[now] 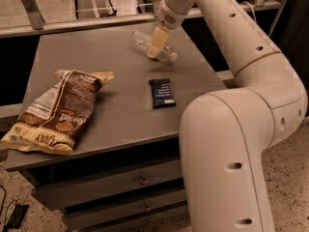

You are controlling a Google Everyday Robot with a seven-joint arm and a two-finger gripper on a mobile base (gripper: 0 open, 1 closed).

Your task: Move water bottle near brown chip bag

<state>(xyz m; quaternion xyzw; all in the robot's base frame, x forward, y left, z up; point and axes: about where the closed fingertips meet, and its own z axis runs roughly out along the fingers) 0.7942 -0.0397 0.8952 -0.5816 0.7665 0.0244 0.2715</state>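
Note:
The water bottle (143, 40) lies on its side near the back edge of the grey table (120, 115), just right of centre, its white cap (172, 57) pointing to the right front. My gripper (157, 43) reaches down from the arm and sits right over the bottle's middle, hiding part of it. The brown chip bag (60, 111) lies flat at the table's front left, well apart from the bottle.
A small dark blue bar wrapper (162, 92) lies between the bottle and the table's front right edge. My large cream arm (241, 129) fills the right side of the view. A rail and frame (72, 23) run behind the table. Drawers (140, 180) sit below it.

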